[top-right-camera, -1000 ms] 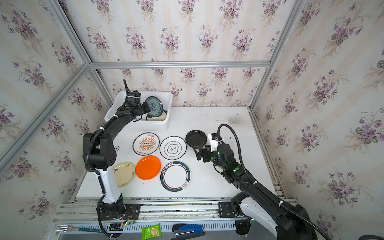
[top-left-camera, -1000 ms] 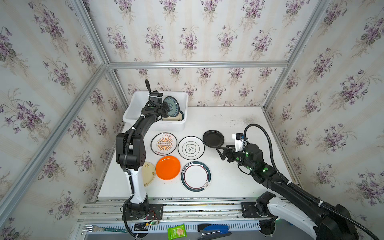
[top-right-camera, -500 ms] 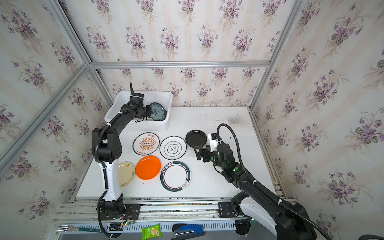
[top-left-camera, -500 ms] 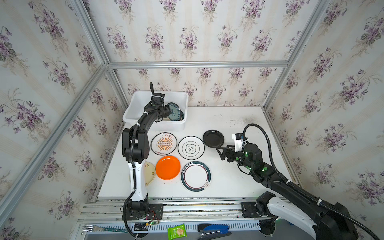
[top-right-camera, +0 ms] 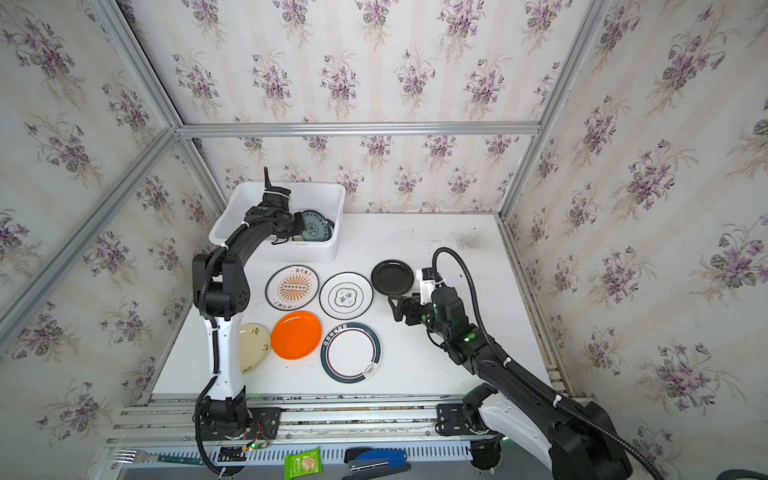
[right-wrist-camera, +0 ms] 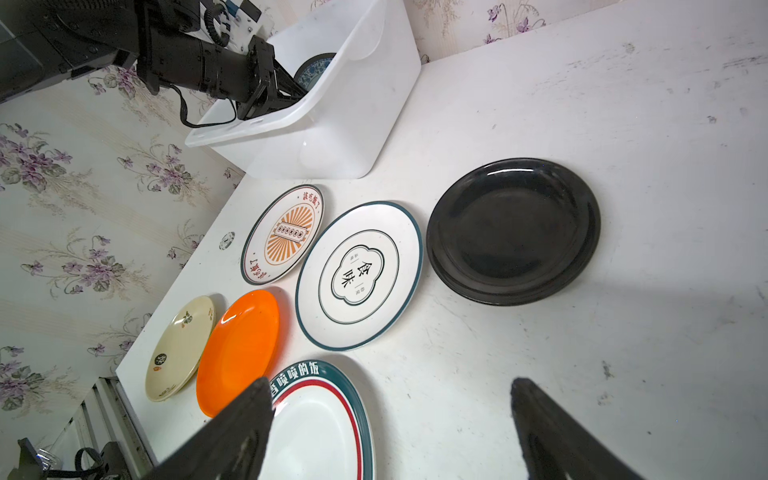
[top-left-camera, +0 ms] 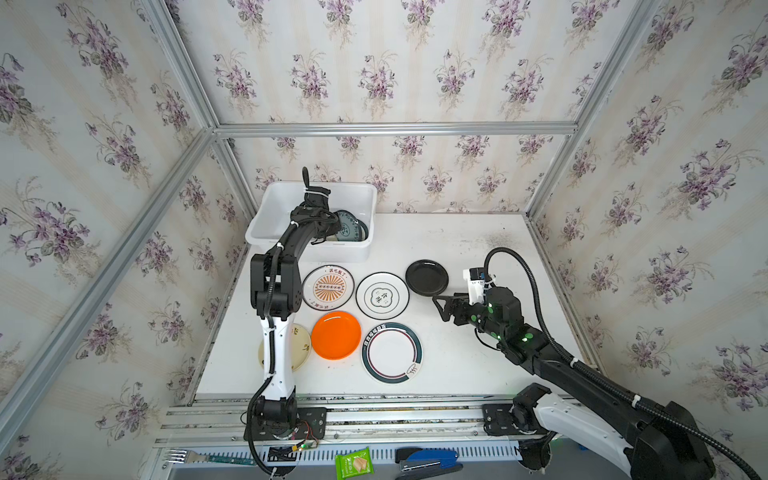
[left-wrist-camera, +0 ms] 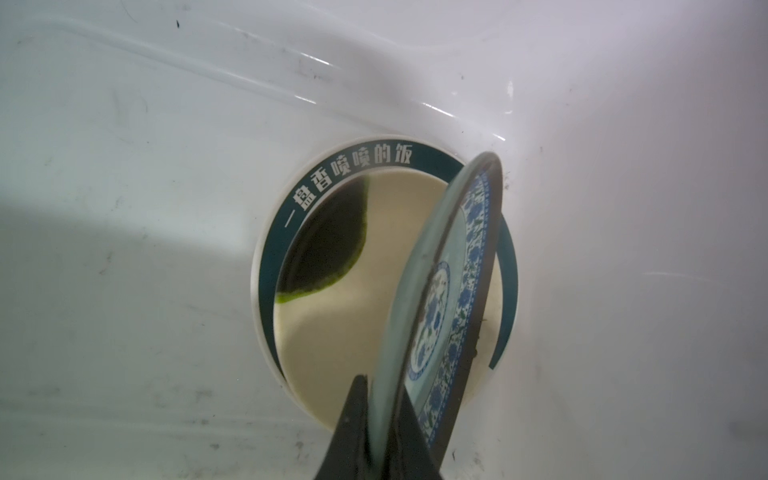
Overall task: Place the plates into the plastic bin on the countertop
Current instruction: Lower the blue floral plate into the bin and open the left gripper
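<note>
The blue patterned plate point(left-wrist-camera: 440, 291), pinched on edge in the left fingers point(left-wrist-camera: 349, 436) inside the plastic bin point(top-left-camera: 274, 208), wants tilting flat onto the teal-banded plate point(left-wrist-camera: 270, 257) beneath before release; the right fingers point(right-wrist-camera: 232, 432) hang spread and empty over the worktop point(top-left-camera: 457, 249).

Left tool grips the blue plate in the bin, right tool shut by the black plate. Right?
No. The right tool is open, jaws wide apart in the right wrist view. Rest stands: left tool grips the blue plate in the bin; black plate is beside the right tool.
</note>
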Tool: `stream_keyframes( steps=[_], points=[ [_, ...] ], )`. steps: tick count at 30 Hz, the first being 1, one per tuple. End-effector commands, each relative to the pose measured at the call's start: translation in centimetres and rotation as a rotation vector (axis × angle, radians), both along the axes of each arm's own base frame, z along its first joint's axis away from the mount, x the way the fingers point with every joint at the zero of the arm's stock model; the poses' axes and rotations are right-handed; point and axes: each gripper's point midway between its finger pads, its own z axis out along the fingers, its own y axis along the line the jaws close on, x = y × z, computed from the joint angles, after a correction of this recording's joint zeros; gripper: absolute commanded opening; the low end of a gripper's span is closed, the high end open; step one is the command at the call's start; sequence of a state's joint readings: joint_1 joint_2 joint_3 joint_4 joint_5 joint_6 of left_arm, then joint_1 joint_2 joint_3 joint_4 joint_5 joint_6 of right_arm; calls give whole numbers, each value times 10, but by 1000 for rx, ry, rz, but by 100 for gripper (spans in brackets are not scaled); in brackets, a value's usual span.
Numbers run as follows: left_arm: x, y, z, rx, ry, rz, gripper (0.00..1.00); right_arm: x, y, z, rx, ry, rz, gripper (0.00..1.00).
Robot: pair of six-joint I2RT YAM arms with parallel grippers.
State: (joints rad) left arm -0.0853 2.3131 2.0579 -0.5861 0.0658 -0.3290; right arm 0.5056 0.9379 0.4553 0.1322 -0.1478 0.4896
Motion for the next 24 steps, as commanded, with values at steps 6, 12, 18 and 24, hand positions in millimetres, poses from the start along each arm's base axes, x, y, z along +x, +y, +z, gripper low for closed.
stream_keyframes(
  steps=[6,12,18,24],
  points=[
    [-6,-5,-9,3,37,-50,16,7,-1,6,-6,-19,-24,92],
    [-8,-9,-2,-13,31,-71,22,6,-2,4,-7,-7,-23,92],
    [-9,-12,5,-19,18,-84,35,5,-3,5,-12,-14,-29,92],
    [-9,-21,14,-43,1,-131,71,4,-2,10,-2,-19,-22,92]
  ],
)
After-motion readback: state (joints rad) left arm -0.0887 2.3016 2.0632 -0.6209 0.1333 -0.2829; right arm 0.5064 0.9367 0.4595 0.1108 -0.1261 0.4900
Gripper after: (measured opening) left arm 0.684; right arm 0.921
